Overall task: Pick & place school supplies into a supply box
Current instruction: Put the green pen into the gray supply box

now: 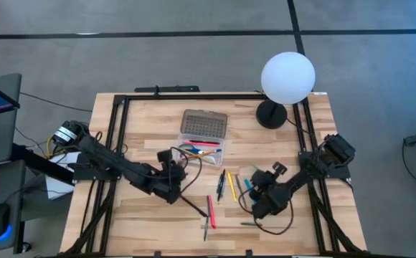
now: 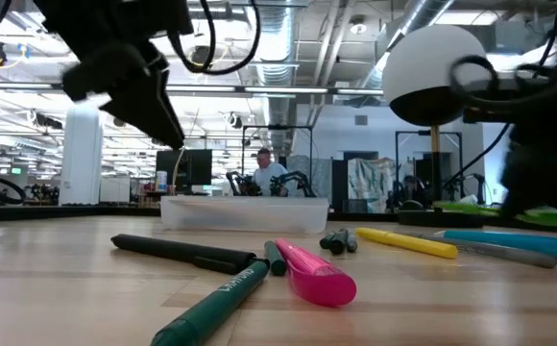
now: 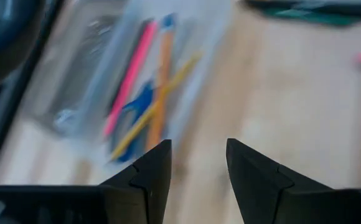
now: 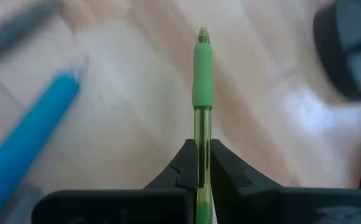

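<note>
Partly done: supply box point(image 1: 204, 134) ahead of released left fingers point(image 3: 149, 174) already holds several pens and scissors. Right fingers point(image 4: 225, 169) clenched on green pen point(image 4: 201, 68); many pens left on table point(image 1: 143, 215).

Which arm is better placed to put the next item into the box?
The right. Its gripper is already shut on a green pen and only has to carry it over to the box. The left gripper is beside the box, but its jaws are open and empty.
</note>
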